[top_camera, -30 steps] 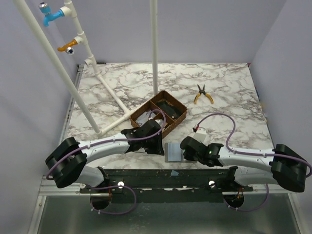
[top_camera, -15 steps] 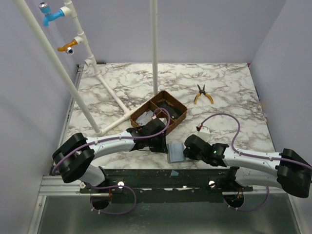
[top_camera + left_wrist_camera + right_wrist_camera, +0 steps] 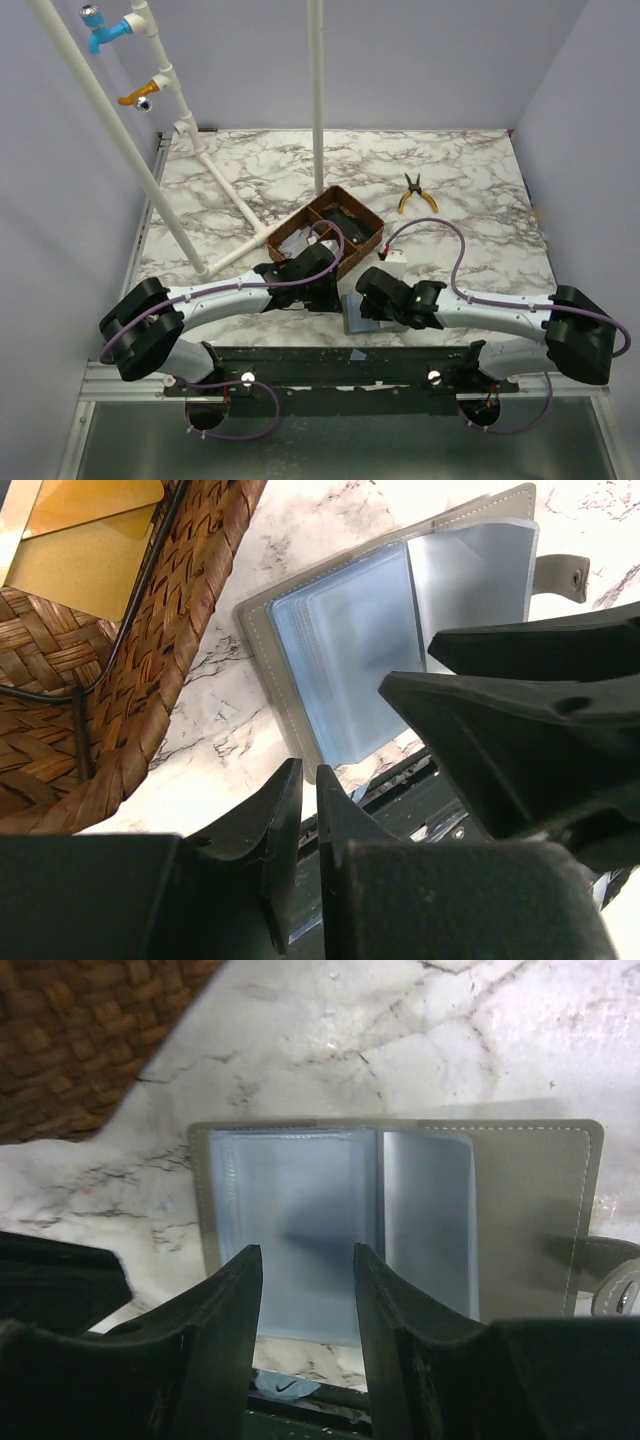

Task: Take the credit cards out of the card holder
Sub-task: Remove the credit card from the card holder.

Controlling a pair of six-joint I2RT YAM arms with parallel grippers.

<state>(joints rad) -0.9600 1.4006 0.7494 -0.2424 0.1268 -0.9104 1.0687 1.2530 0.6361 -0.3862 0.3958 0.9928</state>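
White marble table (image 3: 470, 180) veined grey, grey card holder (image 3: 530, 1210) with pale stitching and blue-grey sleeves, brown woven tray (image 3: 150, 670) at its twelve o'clock, yellow-handled pliers (image 3: 417, 195) at one, blue tap (image 3: 108, 32) and orange tap (image 3: 140, 97) on white pipes (image 3: 317, 100) towards eleven, lilac walls (image 3: 450, 60).

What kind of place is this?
Probably a robot test cell, not a home: plain lavender walls box in a marble-patterned tabletop, a white PVC pipe frame carries taps, and left arm and right arm mount at its edge.
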